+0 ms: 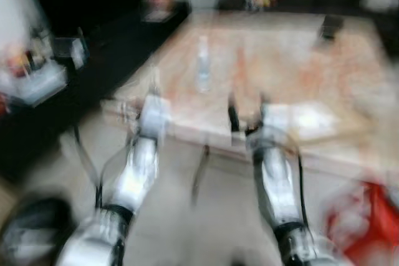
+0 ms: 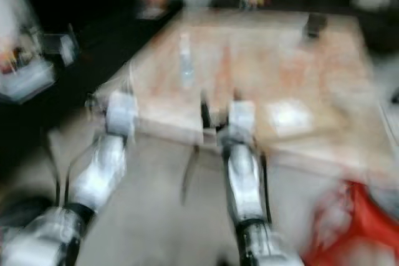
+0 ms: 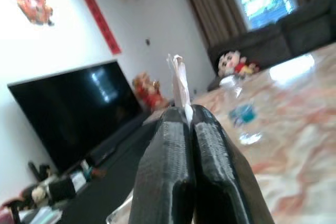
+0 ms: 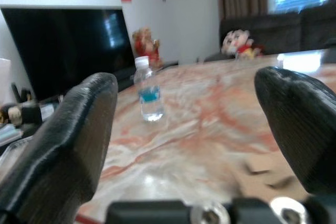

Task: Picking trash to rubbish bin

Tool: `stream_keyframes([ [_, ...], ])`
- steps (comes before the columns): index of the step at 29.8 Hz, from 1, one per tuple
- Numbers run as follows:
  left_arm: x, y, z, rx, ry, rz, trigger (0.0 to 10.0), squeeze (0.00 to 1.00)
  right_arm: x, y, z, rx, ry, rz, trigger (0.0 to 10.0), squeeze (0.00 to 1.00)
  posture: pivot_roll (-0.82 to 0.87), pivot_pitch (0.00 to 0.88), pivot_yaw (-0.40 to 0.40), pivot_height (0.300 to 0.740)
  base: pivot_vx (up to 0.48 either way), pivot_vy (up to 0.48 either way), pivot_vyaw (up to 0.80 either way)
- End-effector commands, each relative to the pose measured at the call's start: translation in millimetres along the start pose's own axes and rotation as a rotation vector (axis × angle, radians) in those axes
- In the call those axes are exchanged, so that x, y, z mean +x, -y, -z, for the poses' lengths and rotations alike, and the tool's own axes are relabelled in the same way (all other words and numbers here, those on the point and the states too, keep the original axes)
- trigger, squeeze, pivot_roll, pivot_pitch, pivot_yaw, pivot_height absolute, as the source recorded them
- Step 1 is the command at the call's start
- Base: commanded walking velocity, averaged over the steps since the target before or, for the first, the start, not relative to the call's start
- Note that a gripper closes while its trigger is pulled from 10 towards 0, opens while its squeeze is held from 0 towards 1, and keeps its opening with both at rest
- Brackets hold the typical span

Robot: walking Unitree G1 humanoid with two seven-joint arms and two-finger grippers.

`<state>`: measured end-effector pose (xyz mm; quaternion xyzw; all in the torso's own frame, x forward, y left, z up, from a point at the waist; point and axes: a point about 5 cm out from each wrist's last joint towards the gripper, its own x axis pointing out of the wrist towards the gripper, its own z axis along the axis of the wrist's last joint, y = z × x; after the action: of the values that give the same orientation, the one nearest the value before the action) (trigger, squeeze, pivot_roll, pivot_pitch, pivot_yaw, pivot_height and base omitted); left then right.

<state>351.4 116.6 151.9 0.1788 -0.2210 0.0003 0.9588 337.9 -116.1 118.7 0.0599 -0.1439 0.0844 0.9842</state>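
Observation:
My left gripper is shut on a thin white scrap of trash that sticks up between the fingertips. In the blurred head view it hovers at the near left corner of the marble table. My right gripper is open and holds nothing; it sits at the table's near edge. A clear water bottle with a blue label stands upright on the table beyond both grippers. A red shape sits on the floor at the lower right, too blurred to make out.
A large flat piece of brown cardboard lies on the table near my right gripper. A dark small object rests at the far right of the table. A black TV and low dark bench run along the left. Sofa with plush toys behind.

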Motion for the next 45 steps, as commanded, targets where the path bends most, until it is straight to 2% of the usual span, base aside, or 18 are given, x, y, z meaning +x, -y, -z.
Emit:
stream_keyframes([
  [1,-0.7,-7.1,3,0.007,-0.008,-0.013,10.0,0.00,1.2,-3.8,0,0.006,-0.001,-0.008,10.0,0.00,-0.12,0.000,0.088,0.740,-0.300,0.000,0.00],
  [9,-4.4,-17.6,17,0.034,-0.073,-0.023,10.0,0.00,-3.3,2.4,6,0.001,-0.037,0.000,10.0,0.00,-0.12,0.000,0.087,0.740,-0.213,0.000,0.00],
  [11,-8.1,-19.2,29,0.038,-0.156,-0.009,10.0,0.00,-8.1,5.4,15,-0.009,-0.089,-0.006,10.0,0.00,-0.11,0.000,0.089,0.740,0.000,0.000,0.00],
  [12,-14.3,-16.9,44,-0.009,-0.268,0.034,10.0,0.00,-14.6,10.5,25,-0.014,-0.150,0.004,10.0,0.00,-0.11,0.000,0.089,0.740,0.000,0.000,0.00],
  [13,-14.3,-16.9,44,-0.009,-0.268,0.034,10.0,0.00,-14.6,10.5,25,-0.014,-0.150,0.004,10.0,0.00,-0.11,0.000,0.089,0.740,0.000,0.000,0.00],
  [17,-34.5,-10.4,69,-0.126,-0.457,0.115,10.0,0.00,-33.8,23.2,48,-0.024,-0.288,0.042,10.0,0.00,-0.10,0.000,0.087,0.740,0.000,0.000,0.00],
  [18,-51.4,-13.2,86,-0.226,-0.589,0.080,10.0,0.00,-50.6,30.8,63,-0.024,-0.384,0.069,10.0,0.00,-0.10,0.000,0.084,0.740,0.000,0.000,0.00],
  [20,-69.8,-14.7,100,-0.271,-0.689,0.072,10.0,0.00,-70.6,37.0,78,-0.022,-0.494,0.091,10.0,0.00,-0.10,0.000,0.084,0.740,0.000,0.000,0.00],
  [22,-81.6,-17.0,107,-0.257,-0.739,0.073,10.0,0.00,-85.2,39.9,89,-0.019,-0.574,0.100,10.0,0.00,-0.10,0.000,0.082,0.740,0.000,0.000,0.00],
  [23,-97.9,-19.8,117,-0.218,-0.815,0.080,10.0,0.00,-104.7,42.9,101,-0.006,-0.677,0.121,10.0,0.00,-0.10,0.000,0.082,0.740,0.000,0.000,0.00],
  [24,-97.9,-19.8,117,-0.218,-0.815,0.080,10.0,0.00,-104.7,42.9,101,-0.006,-0.677,0.121,10.0,0.00,-0.10,0.000,0.082,0.740,0.000,0.000,0.00],
  [26,-125.9,-22.5,130,-0.163,-0.921,0.117,10.0,0.00,-139.7,48.2,118,0.003,-0.841,0.171,10.0,0.00,-0.10,0.000,0.077,0.740,0.000,0.000,0.00],
  [32,-158.4,-25.7,142,-0.136,-1.055,0.141,10.0,0.00,-174.3,50.8,131,0.021,-0.983,0.222,10.0,0.00,-0.09,0.000,0.073,0.740,0.000,0.000,0.00],
  [33,-193.6,-33.8,152,-0.130,-1.191,0.087,10.0,0.00,-208.9,51.1,139,0.032,-1.104,0.279,10.0,0.00,-0.09,0.000,0.070,0.740,0.000,0.000,0.00],
  [34,-193.6,-33.8,152,-0.130,-1.191,0.087,10.0,0.00,-208.9,51.1,139,0.032,-1.104,0.279,10.0,0.00,-0.09,0.000,0.070,0.740,0.000,0.000,0.00],
  [35,-215.8,-39.2,156,-0.130,-1.273,0.042,10.0,0.00,-228.9,50.1,142,0.039,-1.168,0.308,10.0,0.00,-0.09,0.000,0.070,0.740,0.000,0.000,0.00],
  [38,-226.9,-41.9,157,-0.150,-1.305,0.001,10.0,0.00,-235.4,45.5,144,0.042,-1.177,0.288,10.0,0.00,-0.09,0.005,0.074,0.740,0.000,0.000,0.00],
  [45,-224.8,-38.5,157,-0.139,-1.301,0.049,10.0,0.00,-230.1,48.9,142,0.030,-1.159,0.331,10.0,0.00,-0.09,0.006,0.078,0.740,0.000,0.000,0.52],
])
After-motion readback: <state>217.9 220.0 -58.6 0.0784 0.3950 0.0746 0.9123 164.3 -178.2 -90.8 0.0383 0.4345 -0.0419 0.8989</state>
